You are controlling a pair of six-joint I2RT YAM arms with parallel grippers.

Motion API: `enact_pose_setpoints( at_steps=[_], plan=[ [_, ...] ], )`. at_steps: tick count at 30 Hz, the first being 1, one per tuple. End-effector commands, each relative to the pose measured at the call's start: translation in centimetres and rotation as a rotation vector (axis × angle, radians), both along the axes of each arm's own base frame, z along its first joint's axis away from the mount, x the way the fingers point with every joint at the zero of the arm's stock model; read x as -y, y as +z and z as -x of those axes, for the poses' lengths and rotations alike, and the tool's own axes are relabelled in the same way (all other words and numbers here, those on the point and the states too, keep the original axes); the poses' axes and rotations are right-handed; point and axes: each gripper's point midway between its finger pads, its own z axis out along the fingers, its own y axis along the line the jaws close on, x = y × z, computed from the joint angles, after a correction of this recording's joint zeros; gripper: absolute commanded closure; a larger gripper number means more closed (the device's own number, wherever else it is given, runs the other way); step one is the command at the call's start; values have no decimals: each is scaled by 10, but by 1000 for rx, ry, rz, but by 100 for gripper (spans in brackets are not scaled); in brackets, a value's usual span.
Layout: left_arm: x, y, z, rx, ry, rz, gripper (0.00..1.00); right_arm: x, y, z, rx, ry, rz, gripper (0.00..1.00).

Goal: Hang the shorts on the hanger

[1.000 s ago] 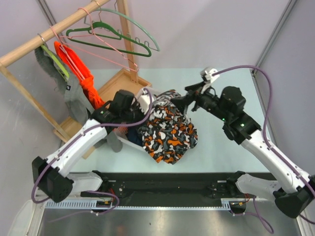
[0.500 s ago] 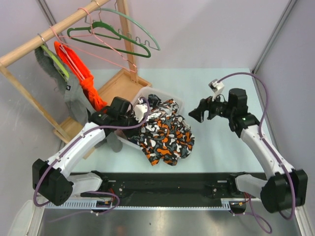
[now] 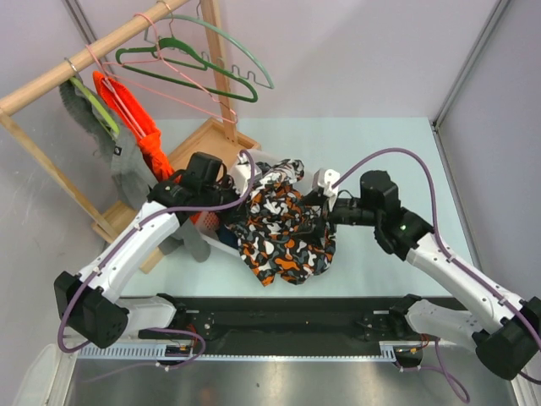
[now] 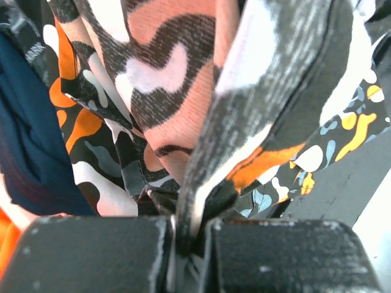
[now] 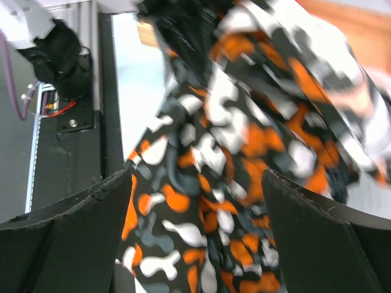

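The shorts hang in a floppy bunch over the table's middle, dark with orange, white and grey blobs. My left gripper is shut on a fold at their upper edge; the left wrist view shows the cloth pinched between the closed jaws of the gripper. My right gripper is open at the shorts' right side. In the right wrist view the shorts hang between that gripper's spread fingers. The pink wire hanger hangs on the wooden rail at the far left.
On the wooden rack hang a dark green hanger, a pale green hanger, an orange garment and grey clothes. A white bin with dark blue cloth sits under the left arm.
My right gripper drew back to the right, then came back in lower, open against the shorts' right side. The left gripper kept its hold and the shorts shifted a little.
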Motion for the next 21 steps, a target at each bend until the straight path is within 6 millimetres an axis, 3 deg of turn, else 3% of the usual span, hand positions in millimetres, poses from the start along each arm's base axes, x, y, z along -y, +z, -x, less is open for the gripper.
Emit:
enact_pose_setpoints(
  at_steps=[1,4,6,7,8,9,11,12,15,16,18,19,20,21],
  plan=[
    [11,21,-3,15,-21,70,100,-17,5,-13,146,-38,3,9],
    [15,29,0,21,-40,93,100,-27,5,-36,119,-103,19,14],
    [18,33,2,36,-56,100,99,-30,-1,-51,107,-148,46,25],
    [20,35,3,45,-62,102,100,-30,-4,-54,102,-155,54,36],
    [22,39,4,62,-77,101,100,-29,-4,-54,96,-156,61,65],
    [27,41,4,94,-90,83,100,-29,7,-52,97,-143,47,80],
    [38,59,0,154,-108,94,100,-23,13,-37,11,-111,35,100],
    [49,66,2,185,-138,94,100,-16,22,-36,-7,-124,14,100],
    [79,101,-24,261,-129,117,100,6,63,-19,-50,-161,-85,100],
    [97,119,-46,294,-115,138,100,16,82,-10,-43,-174,-120,100],
    [119,137,-71,300,-77,177,100,25,100,2,-89,-181,-173,100],
    [129,180,-85,377,-61,244,100,36,111,6,-84,-205,-198,100],
    [148,160,-109,344,-53,223,99,42,123,9,-85,-216,-227,100],
    [158,168,-119,358,-49,240,92,47,132,12,-116,-239,-261,100]
  ],
)
